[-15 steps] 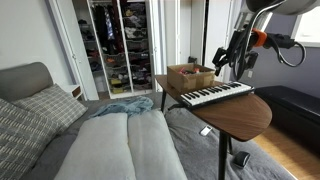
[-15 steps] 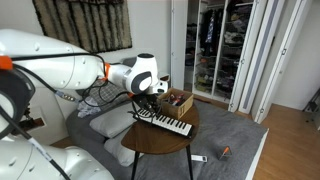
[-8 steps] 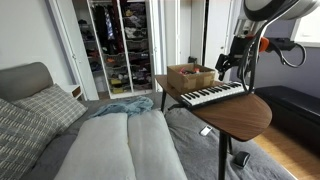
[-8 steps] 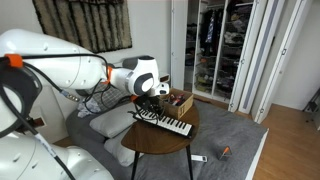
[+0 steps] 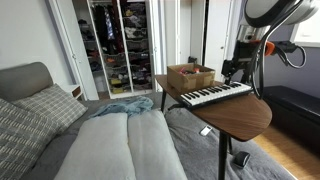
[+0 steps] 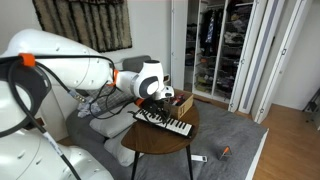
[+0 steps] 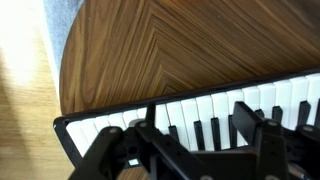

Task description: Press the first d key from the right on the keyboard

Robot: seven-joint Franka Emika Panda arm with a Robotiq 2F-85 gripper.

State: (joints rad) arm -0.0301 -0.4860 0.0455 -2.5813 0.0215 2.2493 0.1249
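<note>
Slim black piano keyboard with white keys (image 5: 215,95): laid on round wooden table (image 5: 245,117), at 5 o'clock from brown cardboard box (image 5: 190,76). Judged light, rigid, easily slid; one key is to be pressed from above, nothing gripped. Fingers (image 7: 118,150) are held overhead; they are apart.

The round wooden table (image 5: 245,112) carries two things. The keyboard (image 5: 215,94) lies slantwise across it, and one end of it is under the claw (image 5: 232,70). A brown cardboard box (image 5: 190,76) stands just beside the claw, behind the keys. In the wrist view, bare wood grain stretches beyond the claw, past the keyboard's dark casing.
</note>
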